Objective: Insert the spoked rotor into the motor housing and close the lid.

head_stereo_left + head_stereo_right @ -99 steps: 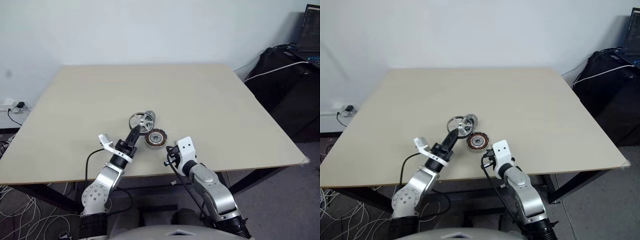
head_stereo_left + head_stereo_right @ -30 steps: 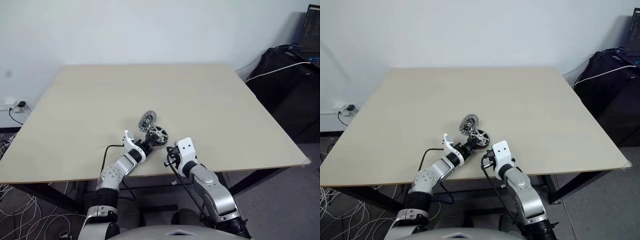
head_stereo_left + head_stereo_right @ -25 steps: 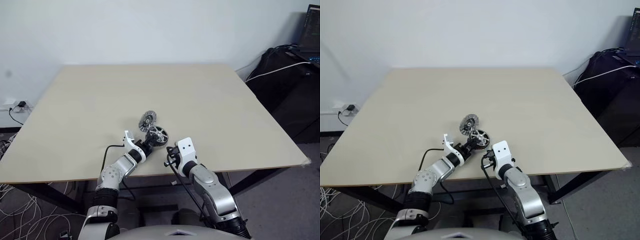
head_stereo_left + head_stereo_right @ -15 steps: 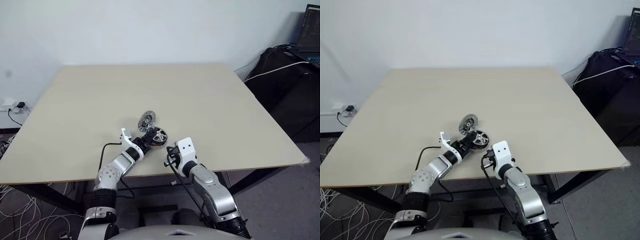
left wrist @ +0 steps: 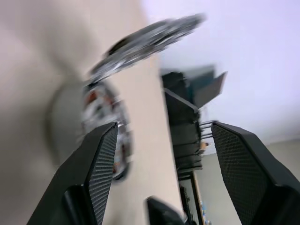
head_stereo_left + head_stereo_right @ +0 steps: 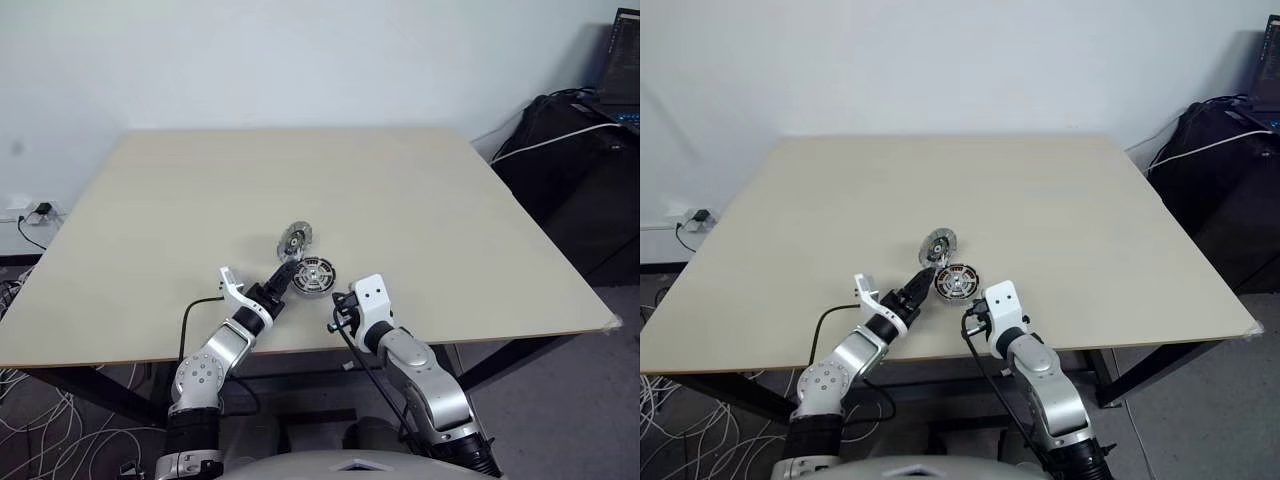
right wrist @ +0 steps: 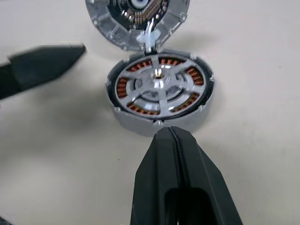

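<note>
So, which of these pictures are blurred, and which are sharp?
Left wrist view: the motor housing and lid are smeared, while the fingers are sharp. Right wrist view: the spoked rotor in the housing is crisp. Both eye views: evenly lit, sharp.

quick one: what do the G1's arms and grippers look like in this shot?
Both arms are silver-grey metal with rounded joint housings and black collars. Each wrist carries a white plastic block. A black cable loops along each forearm. The left gripper has two black tapered fingers with a fine cross-hatched texture on their pads. The right gripper has smooth black fingers of the same wedge shape.
</note>
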You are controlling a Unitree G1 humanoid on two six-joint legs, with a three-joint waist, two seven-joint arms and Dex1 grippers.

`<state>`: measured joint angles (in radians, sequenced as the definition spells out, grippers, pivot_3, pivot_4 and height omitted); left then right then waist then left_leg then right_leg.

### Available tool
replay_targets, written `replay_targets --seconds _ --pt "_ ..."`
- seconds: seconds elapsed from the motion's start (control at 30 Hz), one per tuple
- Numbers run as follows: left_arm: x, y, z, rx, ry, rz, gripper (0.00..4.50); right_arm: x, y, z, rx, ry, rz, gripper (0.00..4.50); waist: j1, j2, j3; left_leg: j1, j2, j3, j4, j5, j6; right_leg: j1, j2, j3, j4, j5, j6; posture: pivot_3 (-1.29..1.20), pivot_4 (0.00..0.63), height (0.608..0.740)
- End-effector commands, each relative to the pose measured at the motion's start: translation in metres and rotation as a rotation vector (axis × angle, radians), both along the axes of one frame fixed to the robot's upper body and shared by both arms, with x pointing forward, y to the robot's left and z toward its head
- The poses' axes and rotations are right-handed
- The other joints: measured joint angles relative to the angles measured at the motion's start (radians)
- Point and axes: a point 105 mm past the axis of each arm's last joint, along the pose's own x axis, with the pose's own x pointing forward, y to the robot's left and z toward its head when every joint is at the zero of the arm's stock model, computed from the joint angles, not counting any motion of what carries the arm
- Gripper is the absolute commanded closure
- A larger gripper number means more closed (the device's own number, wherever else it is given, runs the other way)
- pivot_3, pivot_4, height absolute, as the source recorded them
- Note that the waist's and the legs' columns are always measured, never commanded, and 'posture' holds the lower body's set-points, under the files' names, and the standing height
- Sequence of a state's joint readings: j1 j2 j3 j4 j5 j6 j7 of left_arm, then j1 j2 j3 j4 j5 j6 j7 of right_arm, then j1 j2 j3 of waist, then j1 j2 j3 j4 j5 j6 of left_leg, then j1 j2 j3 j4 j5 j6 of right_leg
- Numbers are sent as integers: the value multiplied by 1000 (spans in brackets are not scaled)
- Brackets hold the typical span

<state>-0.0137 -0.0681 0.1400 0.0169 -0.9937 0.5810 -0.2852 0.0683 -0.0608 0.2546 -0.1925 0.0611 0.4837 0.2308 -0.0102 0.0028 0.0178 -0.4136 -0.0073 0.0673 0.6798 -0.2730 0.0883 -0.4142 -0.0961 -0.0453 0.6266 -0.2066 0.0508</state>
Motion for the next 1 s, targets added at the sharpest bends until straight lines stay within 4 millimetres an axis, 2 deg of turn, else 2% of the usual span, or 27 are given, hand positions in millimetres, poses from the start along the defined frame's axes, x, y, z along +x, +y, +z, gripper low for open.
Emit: replay_targets --seconds 0.03,0.2,0.37,0.53,0.67,0.8,1.0 --pt "3 5 22 100 -173 73 1137 11 -1 21 42 -86 -34 4500 0 0 0 0 0 0 0 0 0 0 0 0 0 0 0 0 0 740" --pt "-3 20 5 454 -288 79 1137 27 2 27 21 -113 -29 4500 0 2 1 0 0 1 0 0 0 0 0 0 0 0 0 0 0 740" --pt "-19 20 -13 698 -377 11 2754 48 7 27 -23 -105 -20 4500 -1 4 1 0 0 1 -1 0 0 -1 1 0 0 0 0 0 0 740" --pt "-29 18 -22 792 -412 -2 4399 64 19 21 -59 -80 18 4500 0 4 1 0 0 2 -1 0 0 -1 0 0 0 0 0 0 0 740" --pt "-36 13 -22 837 -474 -38 4459 72 31 18 -61 -56 47 4500 -2 6 2 0 0 1 -2 0 0 -2 -1 1 1 0 0 0 0 740" --pt "-46 2 -22 856 -572 -155 4459 76 42 15 -62 -28 77 4500 -3 7 2 0 0 1 -2 0 0 -3 -1 1 1 0 -1 0 0 740" --pt "-47 -1 -22 851 -594 -188 4459 74 52 2 -69 31 118 4500 -3 9 2 0 0 2 -2 0 0 -3 -1 1 1 0 -1 0 0 740"
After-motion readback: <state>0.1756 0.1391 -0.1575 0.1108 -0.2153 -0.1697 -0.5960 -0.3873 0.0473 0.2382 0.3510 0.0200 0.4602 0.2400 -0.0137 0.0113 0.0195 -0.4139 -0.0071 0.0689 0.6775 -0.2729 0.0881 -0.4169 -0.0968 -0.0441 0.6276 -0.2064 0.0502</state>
